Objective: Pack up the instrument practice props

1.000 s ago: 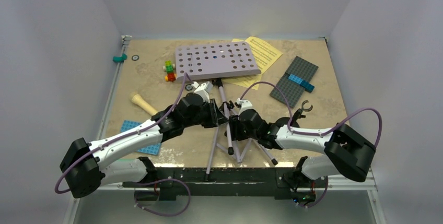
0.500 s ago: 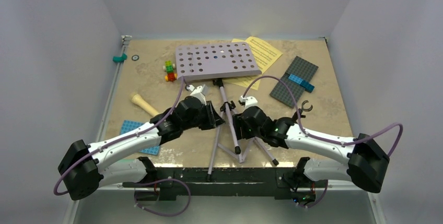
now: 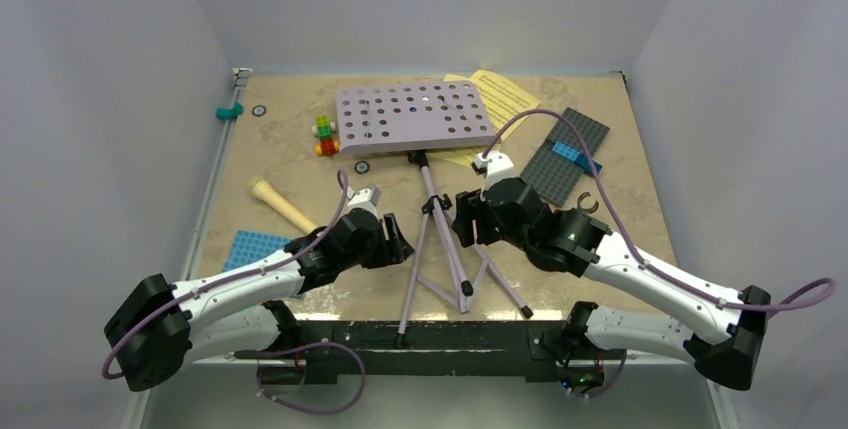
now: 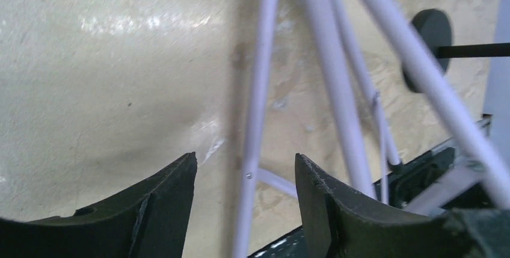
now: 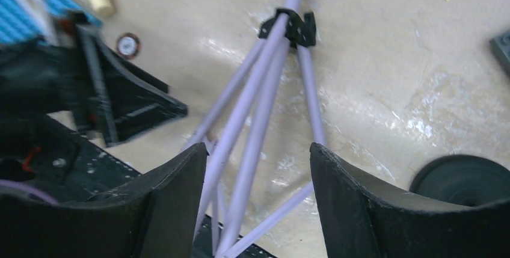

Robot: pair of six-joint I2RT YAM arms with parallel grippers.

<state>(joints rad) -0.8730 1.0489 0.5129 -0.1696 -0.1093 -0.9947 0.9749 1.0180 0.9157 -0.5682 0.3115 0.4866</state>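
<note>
The tripod music stand lies flat, its perforated lilac desk (image 3: 415, 117) far, its pole (image 3: 442, 234) and legs (image 3: 412, 284) pointing near. My left gripper (image 3: 402, 241) is open just left of the legs; one lilac leg (image 4: 255, 119) runs between its fingers (image 4: 162, 204) untouched. My right gripper (image 3: 463, 228) is open over the pole and legs (image 5: 252, 125), holding nothing. The cream microphone (image 3: 279, 203) lies at left. Yellow pages (image 3: 508, 99) lie behind the desk. The black mic stand's round base (image 5: 463, 178) shows beside my right fingers, and its clip (image 3: 585, 206) by the right arm.
A grey baseplate (image 3: 560, 164) with a blue brick (image 3: 575, 156) lies far right. A blue baseplate (image 3: 250, 247) lies near left, partly under the left arm. Colourful bricks (image 3: 324, 136) sit left of the desk. A teal piece (image 3: 230, 110) is at the far left. The black front rail (image 3: 420, 334) borders the near edge.
Both grippers have drawn away from the stand's pole: the left back toward the near left, the right up and toward the far right, its arm stretching out. The stand stays lying down.
</note>
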